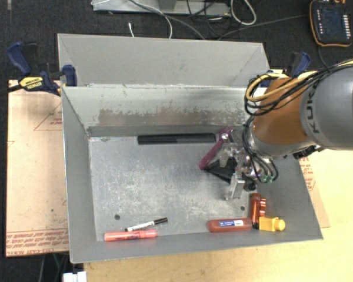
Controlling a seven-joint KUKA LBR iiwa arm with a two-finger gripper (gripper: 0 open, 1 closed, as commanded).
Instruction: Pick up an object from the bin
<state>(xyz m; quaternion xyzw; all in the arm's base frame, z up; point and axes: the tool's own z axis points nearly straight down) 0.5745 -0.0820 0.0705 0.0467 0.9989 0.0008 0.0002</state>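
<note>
The tool (235, 184) hangs low in the right half of the bin (135, 175), just beside a purple-and-black thing (213, 151), likely its target. Whether the tool is clenched cannot be told. An orange marker (130, 235) lies well apart.

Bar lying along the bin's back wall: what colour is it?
The bar is black; camera view.

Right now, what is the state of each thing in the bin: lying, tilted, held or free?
black bar, lying flat along the back wall
purple thing, tilted, beside the gripper
orange bottle, lying flat, free
red tube, lying flat, free
black-and-white marker, lying flat, free
pink marker, lying flat, free
</note>
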